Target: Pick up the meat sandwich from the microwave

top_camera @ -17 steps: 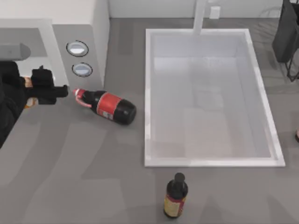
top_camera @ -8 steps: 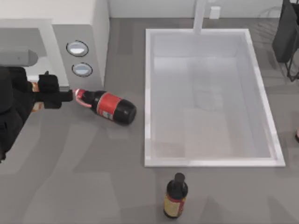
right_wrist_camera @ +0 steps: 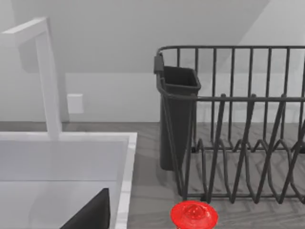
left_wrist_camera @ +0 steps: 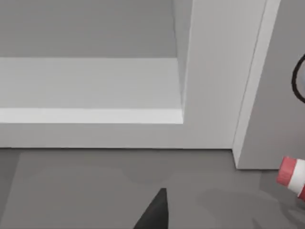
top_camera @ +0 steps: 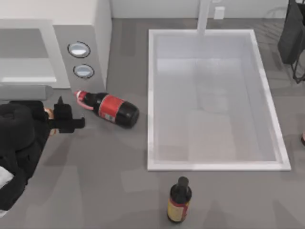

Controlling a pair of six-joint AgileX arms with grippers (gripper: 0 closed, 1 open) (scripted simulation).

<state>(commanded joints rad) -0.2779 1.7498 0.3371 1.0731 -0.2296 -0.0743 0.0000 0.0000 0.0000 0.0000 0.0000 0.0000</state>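
The left end effector [top_camera: 64, 119] sits just outside the microwave [top_camera: 57, 47], beside the cola bottle [top_camera: 108, 109], fingers clamped on the meat sandwich [top_camera: 48, 113]. Retrieval looks nearly done; next, lift it clear without knocking the bottle.

Small roundish orange-brown meat sandwich [top_camera: 48, 112]: mostly hidden by black left gripper [top_camera: 64, 123]. Light grey boxy microwave [top_camera: 90, 33]: cut off at frame edge.
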